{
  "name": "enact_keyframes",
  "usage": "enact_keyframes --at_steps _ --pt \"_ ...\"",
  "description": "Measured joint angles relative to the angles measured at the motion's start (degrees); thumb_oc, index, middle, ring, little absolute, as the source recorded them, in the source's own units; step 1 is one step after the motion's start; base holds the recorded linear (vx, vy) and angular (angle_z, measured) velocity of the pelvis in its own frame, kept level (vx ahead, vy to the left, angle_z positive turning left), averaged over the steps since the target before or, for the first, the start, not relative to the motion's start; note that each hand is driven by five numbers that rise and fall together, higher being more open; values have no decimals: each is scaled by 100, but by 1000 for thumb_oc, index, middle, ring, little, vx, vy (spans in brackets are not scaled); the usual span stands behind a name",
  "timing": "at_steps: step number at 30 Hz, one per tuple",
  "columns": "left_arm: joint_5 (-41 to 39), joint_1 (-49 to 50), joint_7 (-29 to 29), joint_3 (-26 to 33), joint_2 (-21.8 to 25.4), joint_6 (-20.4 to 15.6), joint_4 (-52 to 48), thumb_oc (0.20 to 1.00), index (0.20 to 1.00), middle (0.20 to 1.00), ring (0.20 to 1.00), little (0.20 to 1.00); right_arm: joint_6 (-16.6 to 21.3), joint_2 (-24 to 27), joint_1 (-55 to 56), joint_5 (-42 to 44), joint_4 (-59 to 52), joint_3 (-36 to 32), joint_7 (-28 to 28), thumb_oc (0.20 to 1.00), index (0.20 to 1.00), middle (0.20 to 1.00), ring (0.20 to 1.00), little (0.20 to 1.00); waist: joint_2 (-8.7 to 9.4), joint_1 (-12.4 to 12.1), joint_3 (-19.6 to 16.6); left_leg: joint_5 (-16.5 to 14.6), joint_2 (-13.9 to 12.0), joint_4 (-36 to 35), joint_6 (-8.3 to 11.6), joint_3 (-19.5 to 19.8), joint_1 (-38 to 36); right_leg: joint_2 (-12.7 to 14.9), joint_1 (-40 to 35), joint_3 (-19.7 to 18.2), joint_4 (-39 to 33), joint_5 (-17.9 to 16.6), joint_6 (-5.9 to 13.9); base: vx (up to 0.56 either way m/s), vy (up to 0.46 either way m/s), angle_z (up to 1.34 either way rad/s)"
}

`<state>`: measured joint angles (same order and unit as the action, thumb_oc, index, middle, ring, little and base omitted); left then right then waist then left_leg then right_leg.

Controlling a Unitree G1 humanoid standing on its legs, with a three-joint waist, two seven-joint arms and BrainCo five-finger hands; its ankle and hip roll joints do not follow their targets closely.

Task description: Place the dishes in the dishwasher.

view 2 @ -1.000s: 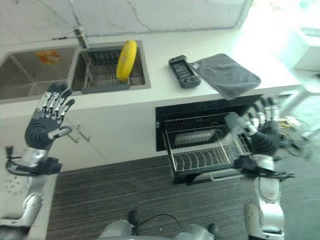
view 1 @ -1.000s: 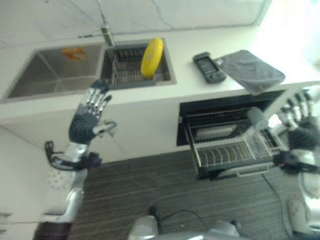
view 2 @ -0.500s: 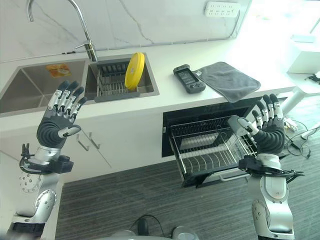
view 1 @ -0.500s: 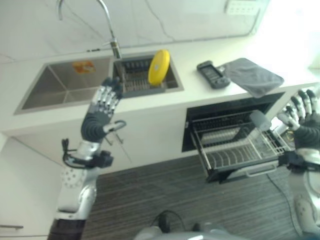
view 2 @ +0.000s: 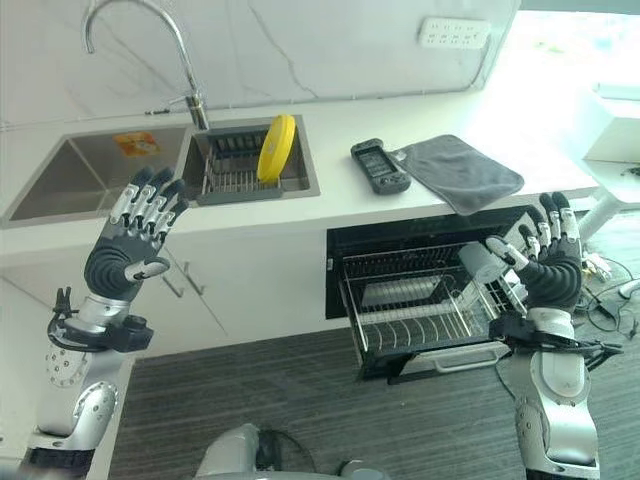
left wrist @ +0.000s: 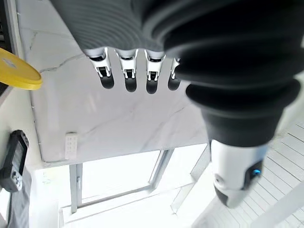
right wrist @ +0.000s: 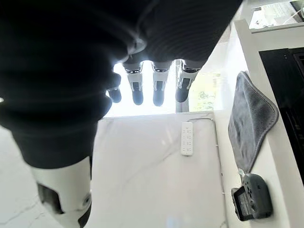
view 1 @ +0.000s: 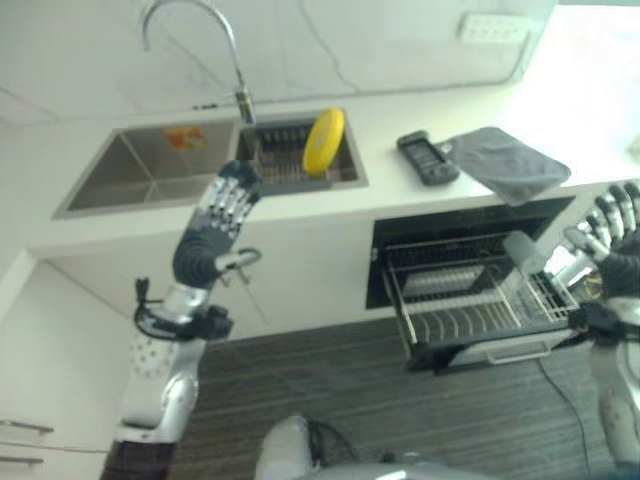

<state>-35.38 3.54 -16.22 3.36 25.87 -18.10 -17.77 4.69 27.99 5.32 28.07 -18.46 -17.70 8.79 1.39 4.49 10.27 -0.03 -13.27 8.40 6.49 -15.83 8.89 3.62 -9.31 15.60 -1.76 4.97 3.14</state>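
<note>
A yellow plate [view 2: 276,147] stands on edge in a wire rack [view 2: 232,172] inside the right sink basin. The dishwasher [view 2: 420,250] under the counter is open, its wire rack [view 2: 412,318] pulled out and holding a grey cup at its right end. My left hand [view 2: 135,240] is raised in front of the cabinet below the sink, fingers straight, holding nothing. My right hand [view 2: 545,262] is raised beside the right end of the pulled-out rack, fingers straight and empty. The yellow plate's edge [left wrist: 19,76] shows in the left wrist view.
A curved tap [view 2: 165,45] rises behind the sink; the left basin [view 2: 85,175] has an orange sticker. A black handheld device [view 2: 380,167] and a grey cloth [view 2: 460,172] lie on the white counter. A wall socket [view 2: 450,32] sits on the marble wall. Dark striped floor [view 2: 300,410] lies below.
The camera has tilted up and shifted, so the whole scene sits lower and the tap shows fully. Both hands stay raised and open in about the same poses.
</note>
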Motion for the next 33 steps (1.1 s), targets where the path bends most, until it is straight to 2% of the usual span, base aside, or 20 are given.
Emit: enact_keyframes --at_steps 1,3,5,6,8,9,11,13,14,16,18,20,21,22,23,24,26,28,30,33 --pt "-11 -31 3 0 -3 6 33 1000 1000 1000 1000 1000 -4 10 -41 0 2 -58 -37 1000 1000 1000 1000 1000 -95 42 48 69 -9 -990 63 212 -324 -15 -33 -146 -216 -185 92 277 387 -58" --pt "-241 -121 -3 -2 -128 -6 170 1000 1000 1000 1000 1000 -44 27 -17 1 20 -84 -47 1000 1000 1000 1000 1000 -239 127 131 262 -3 -1413 175 843 -475 18 -65 -760 -327 -185 47 253 363 -39" --pt "-434 -158 -85 -2 -222 -62 445 1000 1000 1000 1000 1000 -78 117 2 6 41 -94 -92 1000 1000 1000 1000 1000 -274 108 153 299 -135 -1374 172 676 -443 252 -186 -864 -330 -120 160 212 434 -33" --pt "-454 -138 -107 5 -208 -77 510 1000 1000 1000 1000 1000 -77 122 11 10 42 -113 -111 1000 1000 1000 1000 1000 -171 105 160 624 -67 -1214 136 335 -486 476 -281 -865 -350 -77 231 216 483 -24" --pt "-560 -106 -119 55 32 -214 469 1000 1000 1000 1000 1000 -113 39 66 12 -92 -94 -288 1000 1000 1000 1000 1000 253 47 159 646 358 -589 -92 -503 -380 1123 -344 -886 -265 90 283 262 562 -16" --pt "-621 -113 -77 67 203 -213 441 1000 1000 1000 1000 1000 -154 -72 95 14 -220 -97 -381 1000 1000 1000 1000 1000 370 -1 139 593 580 -651 -401 -514 -497 1261 -347 -783 -67 -552 548 266 558 8" --pt "-624 -118 -72 114 249 -213 356 1000 1000 1000 1000 1000 -164 -75 217 15 -320 -96 -424 1000 1000 1000 1000 1000 326 -34 129 553 756 -952 -479 -493 -805 1369 -393 -788 134 -931 770 174 381 16" --pt "-582 -288 15 42 205 -197 194 1000 1000 1000 1000 1000 -163 -46 183 8 -413 -85 -398 1000 1000 1000 1000 1000 222 -89 100 612 1040 -1315 -802 -264 -1049 1528 -264 -605 698 -1157 1023 190 385 50" --pt "-493 -301 78 28 192 -177 193 1000 1000 1000 1000 1000 -164 -83 177 7 -411 -92 -368 1000 1000 1000 1000 1000 217 -154 100 591 1088 -1334 -822 -254 -1079 1564 -237 -599 797 -1230 1131 252 444 63" --pt "-140 -387 240 -53 185 -100 188 1000 1000 1000 1000 1000 -169 -84 173 1 -415 -72 -264 1000 1000 1000 1000 1000 217 -278 92 538 1206 -1334 -902 -85 -1136 1690 -166 -544 1210 -1409 1173 190 285 42" --pt "185 -385 368 -52 187 -44 183 1000 1000 1000 1000 1000 -177 -99 176 -8 -398 -70 -269 1000 1000 1000 1000 1000 208 -362 89 445 1233 -1334 -1024 -13 -1220 1712 -14 -594 1658 -1740 1246 164 238 33" --pt "510 -389 587 -37 201 -28 158 1000 1000 1000 1000 1000 -177 -109 165 -5 -385 -50 -287 1000 1000 1000 1000 1000 218 -423 83 361 1209 -1334 -1139 92 -1267 1644 264 -596 2075 -1265 1273 151 266 22" --pt "783 -385 758 -116 179 115 156 1000 1000 1000 1000 1000 -178 -123 164 4 -380 36 -292 1000 1000 1000 1000 1000 194 -523 40 306 1231 -1333 -1111 88 -1335 1607 467 -231 2276 -1589 957 130 246 15" --pt "878 -389 762 -114 218 152 93 1000 1000 1000 1000 1000 -178 -132 164 5 -380 77 -296 1000 1000 1000 1000 1000 172 -496 28 292 1228 -1333 -1126 101 -1356 1609 516 -247 2364 -1738 961 136 201 0" --pt "958 -385 840 -100 201 161 -40 1000 1000 1000 1000 1000 -180 -121 136 3 -362 135 -336 1000 1000 1000 1000 1000 150 -498 36 207 1194 -1339 -1187 90 -1397 1608 679 -288 2613 -1778 1226 133 98 -20" --pt "955 -425 940 -107 153 183 -73 1000 1000 1000 1000 1000 -219 -96 52 3 -252 253 -419 1000 1000 1000 1000 1000 115 -494 44 173 1080 -1340 -1211 33 -1438 1367 969 -292 2919 -740 1117 133 -6 -33" --pt "953 -458 989 -94 246 231 -58 1000 1000 1000 1000 1000 -262 -9 48 11 -224 305 -507 1000 1000 1000 1000 1000 219 -429 20 123 1065 -1342 -1158 -90 -1490 932 1145 -29 2003 -324 839 152 -91 -25" --pt "952 -440 1036 -81 232 232 20 1000 1000 1000 1000 1000 -266 172 79 29 -167 297 -601 1000 1000 1000 1000 1000 345 -302 -3 -3 1154 -1343 -1114 -68 -1503 870 1338 202 948 -450 775 241 -170 0" --pt "952 -358 1038 16 182 232 38 1000 1000 1000 1000 1000 -264 151 265 169 -147 201 -707 1000 1000 1000 1000 1000 377 -141 -5 -79 1174 -1341 -1028 129 -1540 888 1468 -345 -88 -1001 855 305 -159 31" --pt "954 -250 964 57 143 233 40 1000 1000 1000 1000 1000 -283 -40 492 189 -124 192 -699 1000 1000 1000 1000 1000 387 41 -12 -158 1146 -1372 -901 426 -1788 918 1412 -886 -325 -1408 810 242 -127 55"
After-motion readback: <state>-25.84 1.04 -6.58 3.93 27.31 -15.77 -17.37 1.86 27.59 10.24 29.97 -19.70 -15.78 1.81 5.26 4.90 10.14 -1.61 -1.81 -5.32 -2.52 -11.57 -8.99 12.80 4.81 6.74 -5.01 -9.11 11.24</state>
